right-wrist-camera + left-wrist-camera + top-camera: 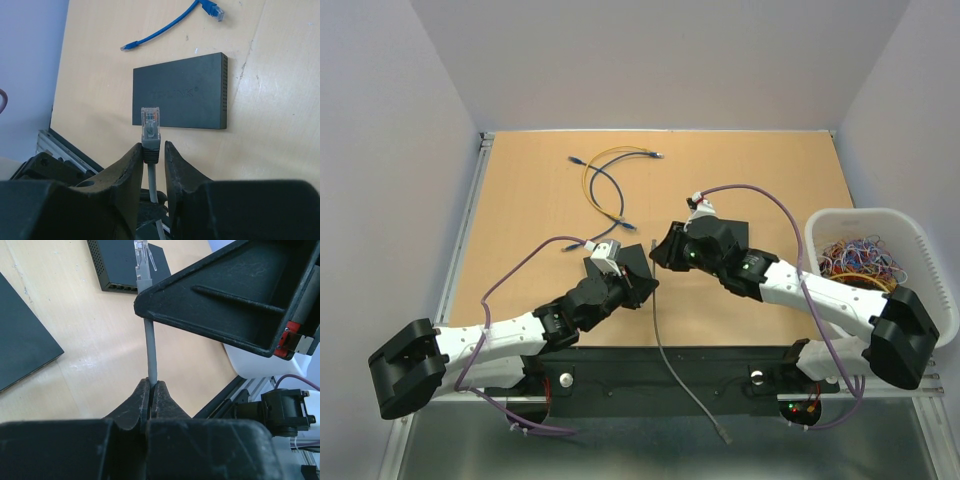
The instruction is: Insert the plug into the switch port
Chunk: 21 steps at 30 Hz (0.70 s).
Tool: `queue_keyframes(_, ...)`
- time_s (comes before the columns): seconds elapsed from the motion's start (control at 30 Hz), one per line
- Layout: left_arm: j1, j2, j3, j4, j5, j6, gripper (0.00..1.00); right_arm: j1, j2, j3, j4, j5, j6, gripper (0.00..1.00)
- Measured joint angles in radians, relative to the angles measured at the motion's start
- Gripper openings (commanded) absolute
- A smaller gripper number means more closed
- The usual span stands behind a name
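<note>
A clear RJ45 plug [151,125] with a grey boot stands upright between my right gripper's [153,150] fingers. The left finger touches the boot and a gap shows beside the right finger, so the jaws are open. My left gripper [151,385] is shut on the grey cable [151,350] a little below the plug [142,260]. The black switch [180,92] lies flat on the table just beyond the plug, and its port row shows in the left wrist view [117,287]. In the top view both grippers [650,285] [658,258] meet at mid-table and cover the switch.
The grey cable [685,380] trails over the near edge. Blue and yellow patch cables [605,180] lie at the back left, one blue cable [165,27] beyond the switch. A white basket [865,215] of coloured bands stands at the right. A dark flat slab [20,340] lies at the left.
</note>
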Motion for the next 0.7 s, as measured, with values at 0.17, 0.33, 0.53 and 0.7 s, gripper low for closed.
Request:
queue_keyframes(0.17,0.0,0.0,0.0,0.0,-0.002,0.0,0.0,0.0,0.001,0.0,0.009,-0.004,0.001,0.15)
queue_keyframes(0.33,0.0,0.0,0.0,0.002,-0.008,0.0,0.07,0.0,0.001,0.0,0.021,-0.004,0.002,0.0)
queue_keyframes(0.53,0.0,-0.003,0.0,-0.018,-0.015,0.006,0.56,0.0,-0.002,-0.034,0.052,-0.005,-0.007,0.0)
queue_keyframes(0.7,0.022,-0.1,0.001,-0.137,-0.062,0.019,0.63,0.0,-0.006,-0.1,0.05,-0.003,-0.014,0.0)
